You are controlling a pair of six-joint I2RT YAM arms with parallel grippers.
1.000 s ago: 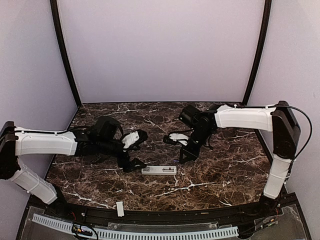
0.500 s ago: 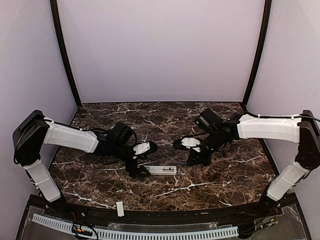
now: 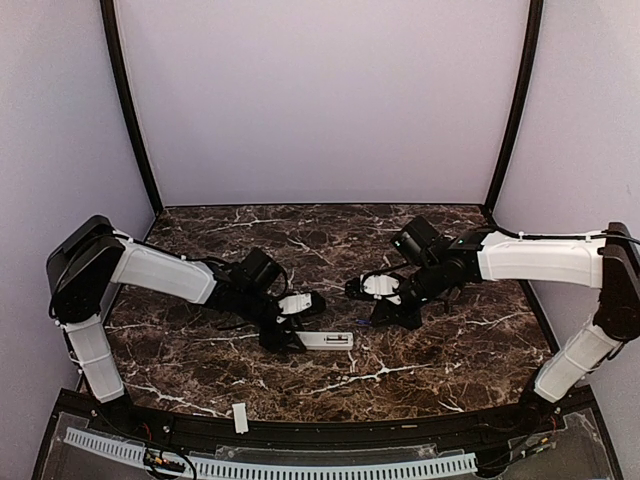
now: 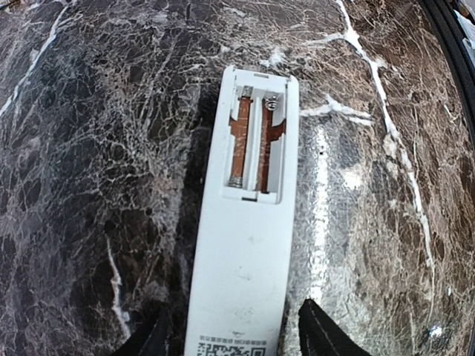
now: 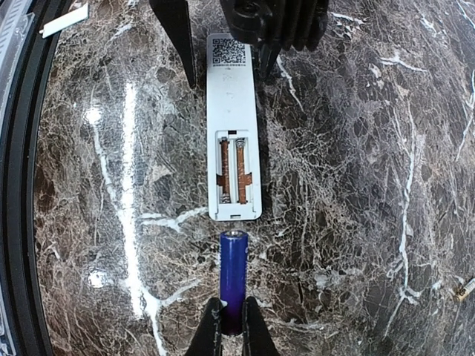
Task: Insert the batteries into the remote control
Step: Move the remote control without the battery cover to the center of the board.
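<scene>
The remote control [image 3: 320, 340] lies face down on the marble, its battery compartment [image 4: 256, 141] open with both slots bare. My left gripper [image 3: 288, 338] is open, its jaws standing either side of the remote's QR-code end [image 4: 234, 334] with small gaps on both sides. My right gripper [image 3: 383, 316] is shut on a blue battery [image 5: 234, 278], held by its rear end [image 5: 231, 315] and pointing at the remote's compartment end [image 5: 233, 126], a short gap away. Any other battery is out of view.
A short flat white strip [image 3: 240, 417] lies at the table's front edge, also in the right wrist view [image 5: 64, 21]. A black rim [image 3: 300, 430] bounds the front. A small pale object [image 5: 464, 289] lies to the right on the marble.
My left gripper has moved right and now straddles the remote's left end. My right gripper with the battery has mostly turned in place. The remote has not moved.
</scene>
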